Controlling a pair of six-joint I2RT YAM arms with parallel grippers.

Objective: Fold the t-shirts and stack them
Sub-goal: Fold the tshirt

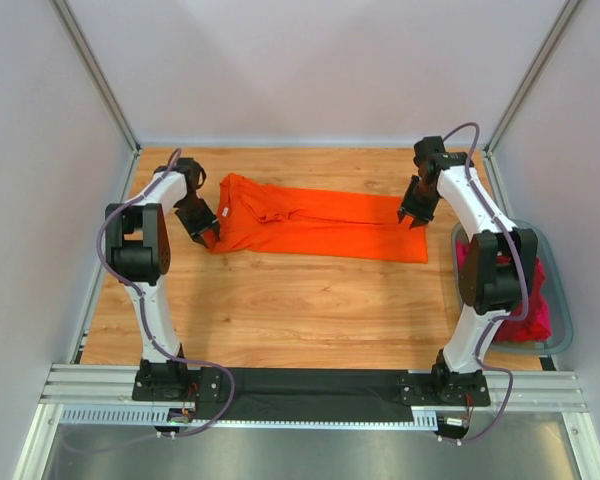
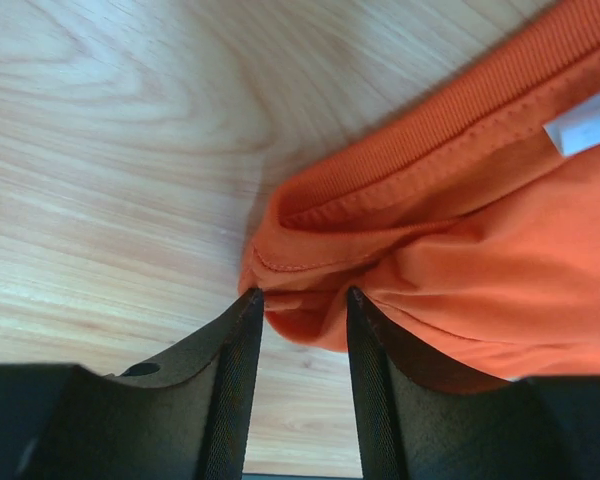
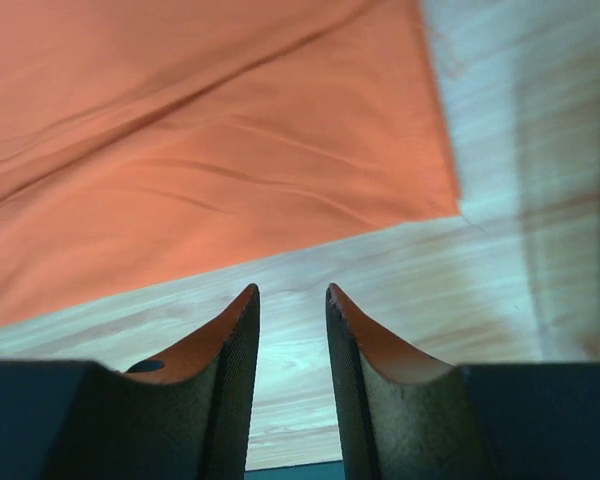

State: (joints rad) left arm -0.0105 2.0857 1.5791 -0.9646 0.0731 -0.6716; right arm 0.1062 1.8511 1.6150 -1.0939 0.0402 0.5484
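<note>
Orange t-shirt (image 1: pixel 320 222) bears a white neck label (image 2: pixel 583 128); writing unreadable.

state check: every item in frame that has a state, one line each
left hand: open, fold of orange tee at its tips.
right hand: open, empty, over orange tee near the hem.
orange tee: flat in a long strip, collar end left, hem right; not stacked.
pink tees: bunched in tub, unfolded.
tub: at table's right edge, holding tees.

Top view looks down; wrist views, close up, share the orange shirt (image 1: pixel 320 225).
</note>
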